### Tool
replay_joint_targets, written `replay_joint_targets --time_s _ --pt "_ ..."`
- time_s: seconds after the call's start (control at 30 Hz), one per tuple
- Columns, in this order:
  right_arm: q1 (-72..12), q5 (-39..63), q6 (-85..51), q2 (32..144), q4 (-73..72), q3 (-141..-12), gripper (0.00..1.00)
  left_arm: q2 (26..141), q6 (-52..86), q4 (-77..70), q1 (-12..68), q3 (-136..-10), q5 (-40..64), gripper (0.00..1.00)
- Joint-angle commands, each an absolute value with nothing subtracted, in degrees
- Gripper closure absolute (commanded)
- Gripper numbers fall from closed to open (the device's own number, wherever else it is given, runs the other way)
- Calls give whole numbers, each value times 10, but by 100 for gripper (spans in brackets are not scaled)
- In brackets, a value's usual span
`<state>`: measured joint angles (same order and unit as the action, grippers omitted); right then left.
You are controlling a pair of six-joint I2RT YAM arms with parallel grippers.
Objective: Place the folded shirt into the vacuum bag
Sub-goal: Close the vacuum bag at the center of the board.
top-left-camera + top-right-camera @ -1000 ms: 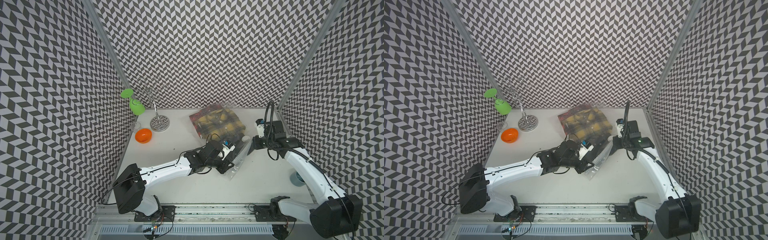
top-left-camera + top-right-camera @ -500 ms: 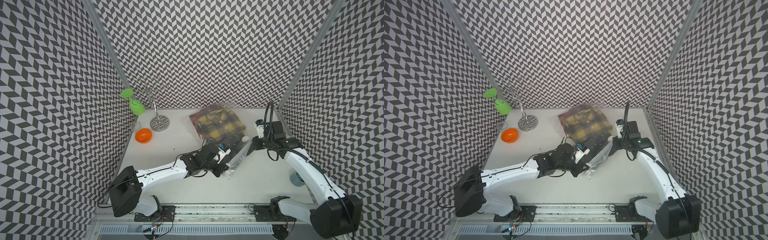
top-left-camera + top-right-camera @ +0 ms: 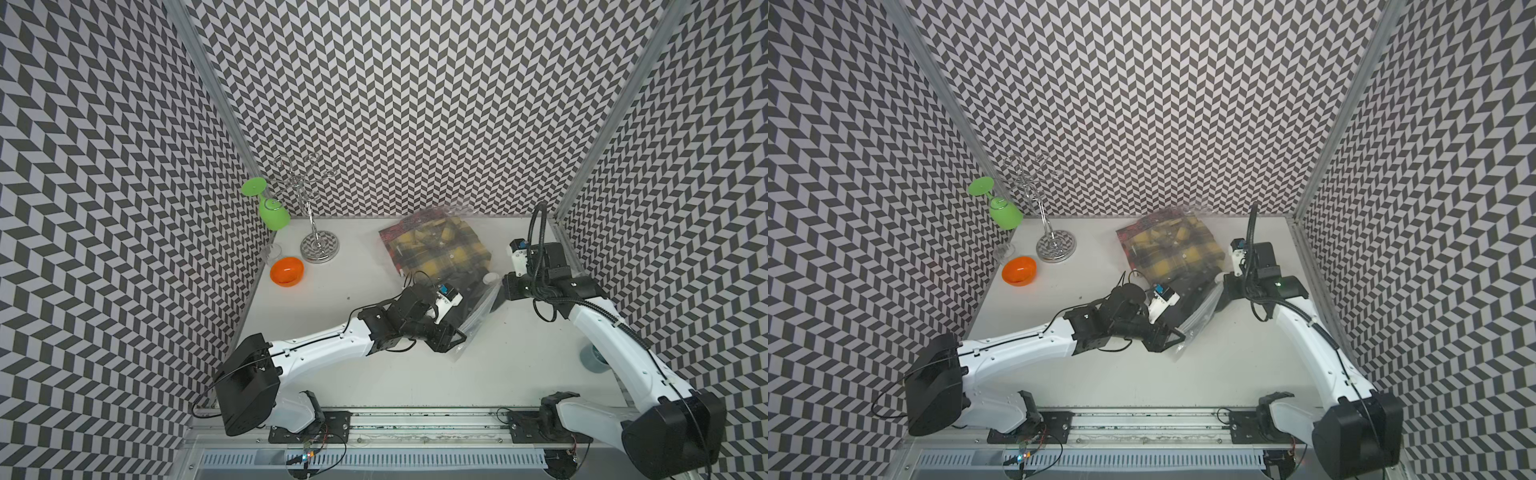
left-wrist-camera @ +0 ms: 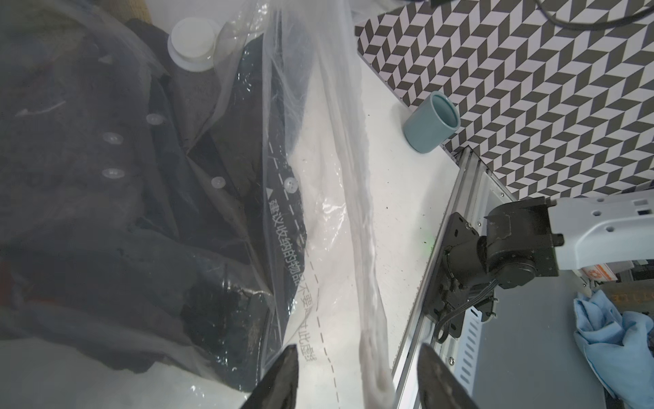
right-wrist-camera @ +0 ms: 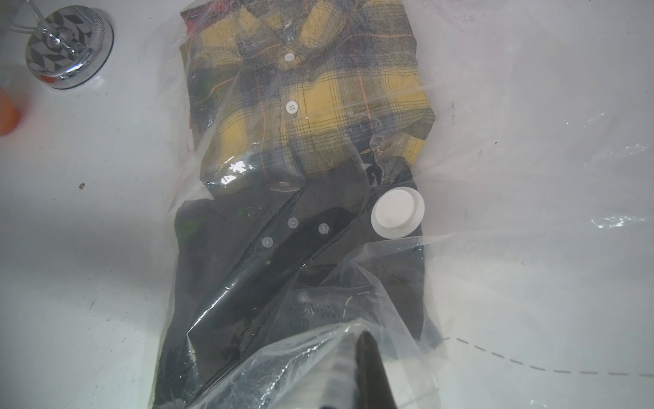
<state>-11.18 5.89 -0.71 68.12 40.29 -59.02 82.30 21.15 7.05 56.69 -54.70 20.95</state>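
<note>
The vacuum bag (image 3: 473,326) (image 3: 1198,318) lies on the table, its white valve cap (image 5: 397,212) (image 4: 193,40) facing up. Inside it, a dark folded shirt (image 5: 247,269) (image 4: 106,212) sits near the mouth. A yellow plaid shirt (image 5: 308,106) (image 3: 436,249) lies deeper in. My left gripper (image 4: 357,357) (image 3: 453,338) stands open at the bag's front corner. The whitish zip-seal edge (image 4: 368,283) runs loose between its fingers. My right gripper (image 5: 357,340) (image 3: 500,286) is shut on the bag's plastic at the mouth's other side, holding it raised.
At the back left, a chrome glass rack (image 3: 318,245) carries a green wine glass (image 3: 272,212), with an orange bowl (image 3: 286,271) beside it. A teal cup (image 3: 592,359) (image 4: 430,124) lies at the table's right edge. The rail runs along the front.
My left gripper slid toward the front along the bag's edge, and its jaws closed and then opened again. The right arm has held still with the bag.
</note>
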Motion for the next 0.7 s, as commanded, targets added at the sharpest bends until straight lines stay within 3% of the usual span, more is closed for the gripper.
replay_joint_targets --time_s 0.0,0.17,0.3,0.67 --pt "-114 55 -19 669 362 -593 100 850 223 27 561 -559 215 52" --pt "-115 40 -18 668 365 -590 100 850 244 26 548 -559 217 75" --pt "-115 35 -19 668 358 -588 100 832 244 32 548 -542 218 86" --pt "-112 4 -26 669 352 -591 100 799 251 44 547 -491 226 98"
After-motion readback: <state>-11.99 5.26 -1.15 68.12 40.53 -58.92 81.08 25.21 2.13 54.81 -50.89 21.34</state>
